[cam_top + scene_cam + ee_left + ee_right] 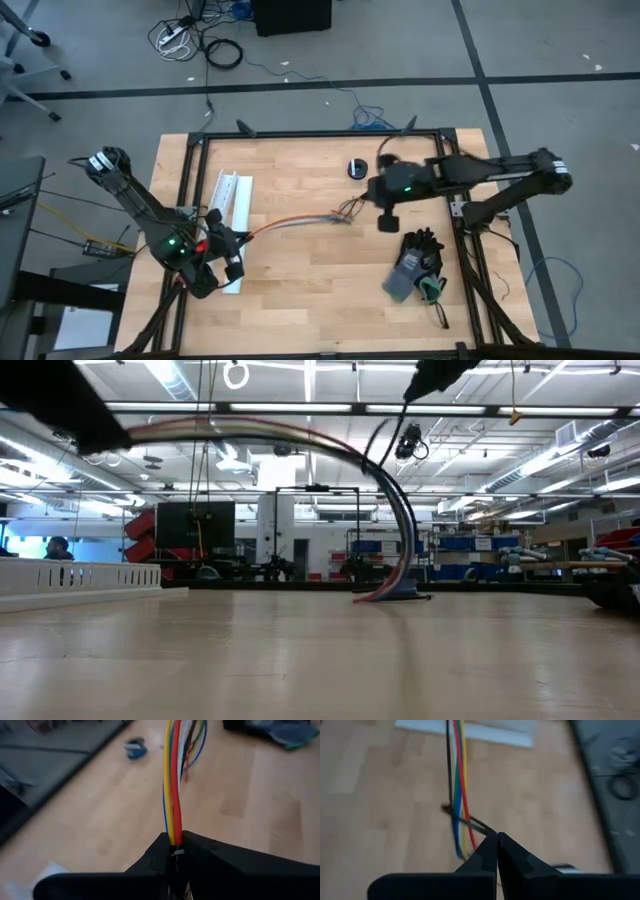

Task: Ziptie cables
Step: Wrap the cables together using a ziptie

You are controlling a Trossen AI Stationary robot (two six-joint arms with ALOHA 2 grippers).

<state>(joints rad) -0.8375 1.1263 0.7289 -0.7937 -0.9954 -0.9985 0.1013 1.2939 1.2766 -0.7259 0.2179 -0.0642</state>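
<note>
The cables (pixel 295 222), a bundle of orange, red, blue, white and green wires, stretch across the middle of the table. In the low view they arch down from my left gripper (pixel 70 410) to their free end (pixel 390 595), which rests on the wood. My left gripper (pixel 232 245), near the table's left side, is shut on the bundle's other end. A thin black ziptie (pixel 467 822) loops around the bundle near the free end. My right gripper (pixel 497 837) is shut on its tail, just right of the bundle (pixel 365 205). My left gripper pinches the end of the cable bundle (pixel 175 837) between its two fingers, which lie along the wires. The bundle rises clear of the table and arches away toward the right. My right gripper pinches the ziptie's loose tail (pixel 487 832) at the fingertips, slanting down from the table's right. The tail runs to the loop around the wires (pixel 446 809).
A long white slotted channel (pixel 232 200) lies by the left gripper. Black gloves (pixel 415 265) lie right of centre near the front. A small dark round thing (pixel 357 168) sits at the back. A black frame (pixel 320 133) borders the table.
</note>
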